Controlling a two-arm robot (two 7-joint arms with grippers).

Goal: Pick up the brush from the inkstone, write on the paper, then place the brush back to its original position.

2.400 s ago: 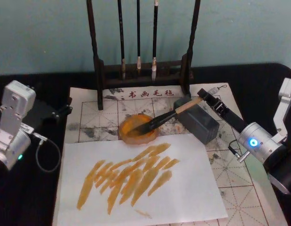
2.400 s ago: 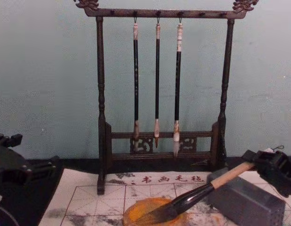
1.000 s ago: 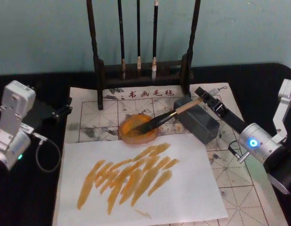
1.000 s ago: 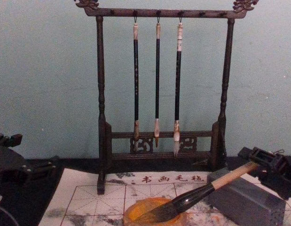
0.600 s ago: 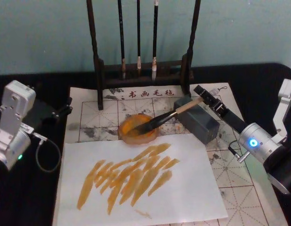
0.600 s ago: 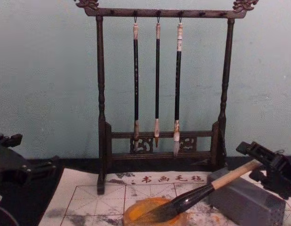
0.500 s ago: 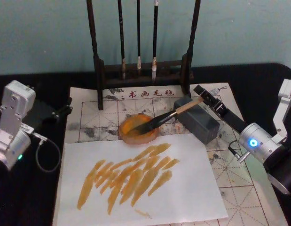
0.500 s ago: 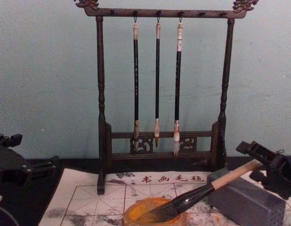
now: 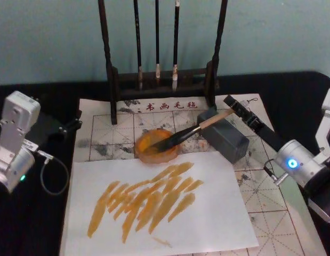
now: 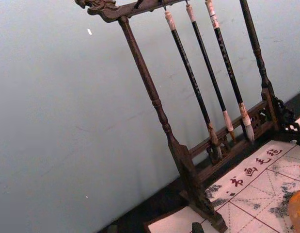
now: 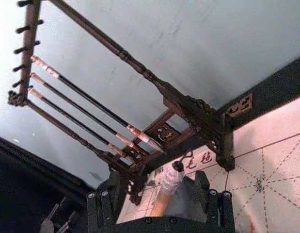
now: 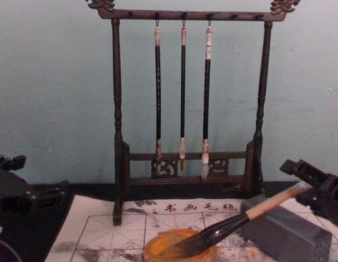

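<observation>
The brush (image 9: 188,132) lies with its tip in the orange dish (image 9: 155,145) and its handle propped on the grey block (image 9: 224,138). The right gripper (image 9: 240,109) has its jaws spread about the end cap, as the right wrist view shows. The head view shows orange strokes on the paper (image 9: 159,208). The left gripper (image 9: 69,126) is parked at the worktop's left; its jaws are open. The felt mat's (image 12: 103,229) red characters read 书画毛毡.
</observation>
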